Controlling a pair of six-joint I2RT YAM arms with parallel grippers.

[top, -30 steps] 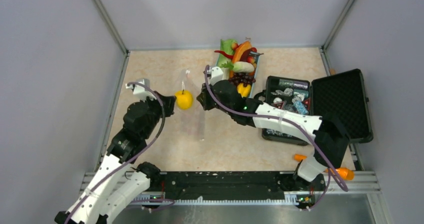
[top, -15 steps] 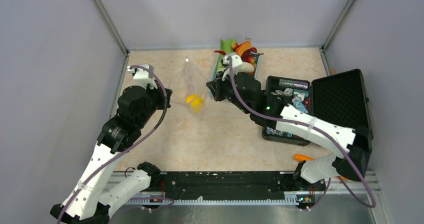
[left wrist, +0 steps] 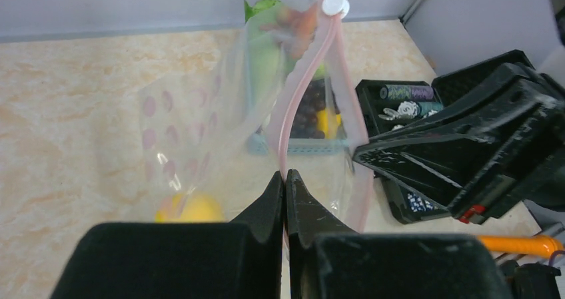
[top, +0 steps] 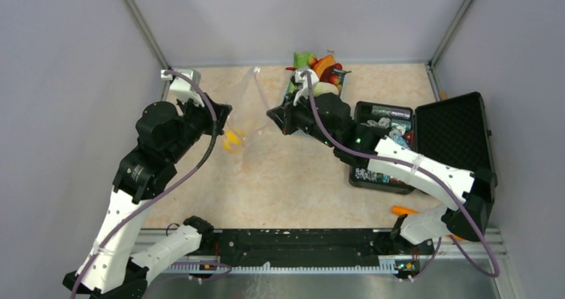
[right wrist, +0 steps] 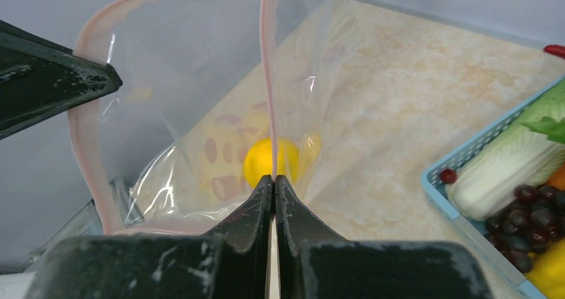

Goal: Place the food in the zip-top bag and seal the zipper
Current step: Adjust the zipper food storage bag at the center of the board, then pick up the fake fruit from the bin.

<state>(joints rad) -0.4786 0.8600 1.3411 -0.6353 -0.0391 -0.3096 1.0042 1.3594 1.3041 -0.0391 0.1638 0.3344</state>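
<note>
**Bag hung open between both grippers, one fruit in.**
Left gripper (left wrist: 285,178) is clamped on the zipper (left wrist: 301,89) lip of the zip-top bag (left wrist: 193,132). A yellow fruit (right wrist: 270,160) sits in the bag's bottom, and the right gripper (right wrist: 273,179) pinches the opposite lip. The remaining food (top: 320,72) waits in the blue basket (right wrist: 430,182). We judge loading barely begun; fetching more means freeing one gripper. A second ago the bag hung lower; now it hangs, shifted left.
</note>
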